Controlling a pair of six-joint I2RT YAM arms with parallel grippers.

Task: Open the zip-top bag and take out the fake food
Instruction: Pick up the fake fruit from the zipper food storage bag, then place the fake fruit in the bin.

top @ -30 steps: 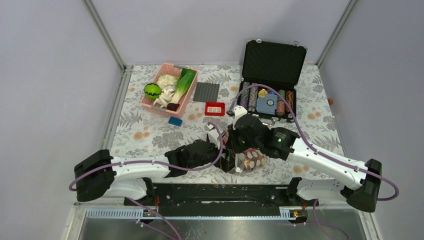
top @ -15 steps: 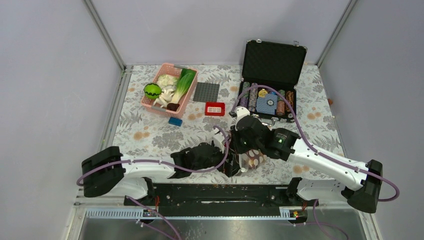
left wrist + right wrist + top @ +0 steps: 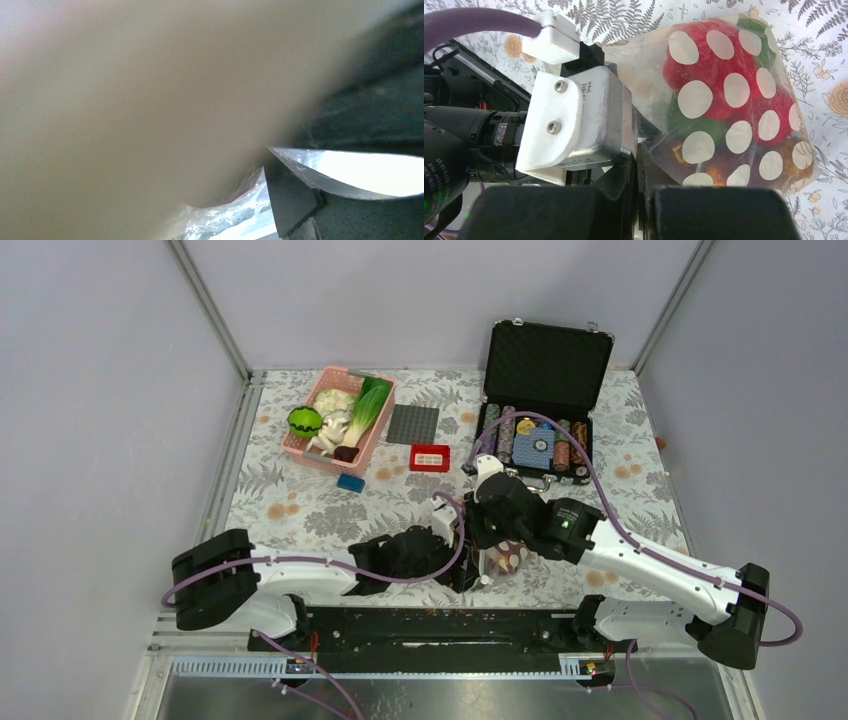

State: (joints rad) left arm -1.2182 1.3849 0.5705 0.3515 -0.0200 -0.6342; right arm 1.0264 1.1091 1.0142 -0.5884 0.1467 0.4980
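Observation:
The zip-top bag, clear with cream dots, sits near the table's front edge, pinched in the right gripper. In the right wrist view the bag bulges with the fake food: red, green and dark maroon pieces. My right gripper has its jaws pressed together on the bag's left edge; from above it stands over the bag. My left gripper meets the same edge from the left; its camera housing touches the bag. In the left wrist view a blurred beige surface fills the frame; crinkled plastic and one dark finger show.
A pink basket with bok choy, white pieces and a green ball stands at the back left. An open poker-chip case is at the back right. A grey plate, a red box and a blue block lie between.
The left gripper has shifted slightly toward the front and the right one has barely moved, keeping the bag between them. The bag is now more hidden under the right wrist.

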